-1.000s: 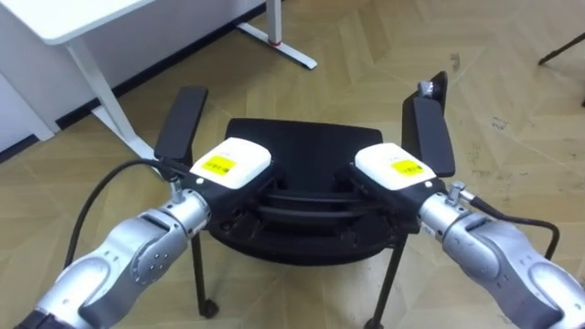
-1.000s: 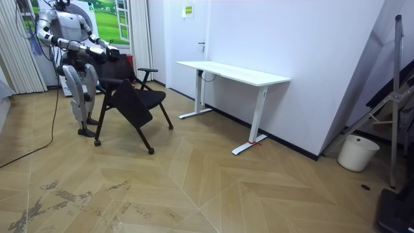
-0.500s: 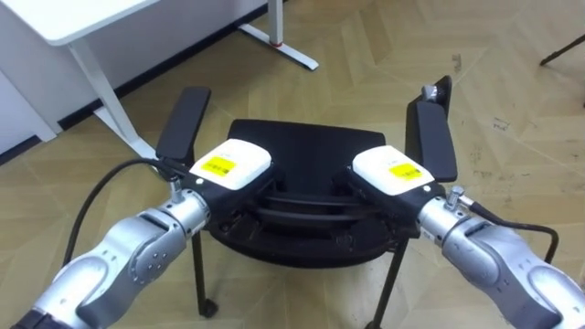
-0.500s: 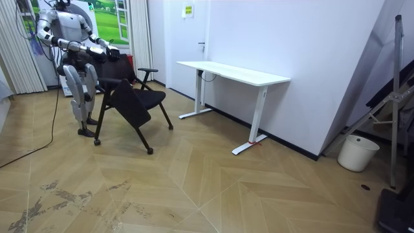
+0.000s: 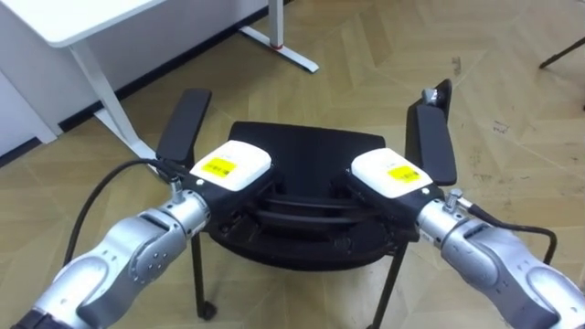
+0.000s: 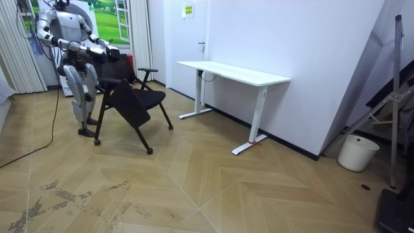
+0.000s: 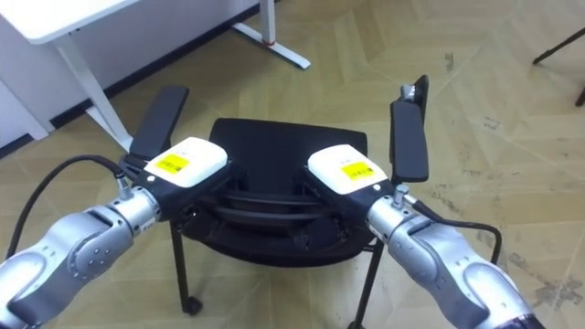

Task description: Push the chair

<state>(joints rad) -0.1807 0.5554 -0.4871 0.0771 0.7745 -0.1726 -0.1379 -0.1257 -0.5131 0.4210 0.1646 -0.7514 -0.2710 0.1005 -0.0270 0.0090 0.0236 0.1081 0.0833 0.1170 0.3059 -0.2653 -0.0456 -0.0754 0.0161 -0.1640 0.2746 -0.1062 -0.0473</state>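
A black folding chair with two armrests stands right in front of me, its seat facing away. My left hand and right hand rest side by side on the top of its backrest. Their fingers reach over the far side of the backrest and are hidden. The left armrest and right armrest flank my hands. In the room view I stand upright behind the chair at the room view's left, arms stretched forward to its back.
A white desk stands beyond the chair to my left, its foot on the parquet floor. In the room view the desk is against the wall, with a white bin and a dark stand further right.
My right hand has crept very slightly down and left on the backrest. The chair and my stance look the same in the room view.
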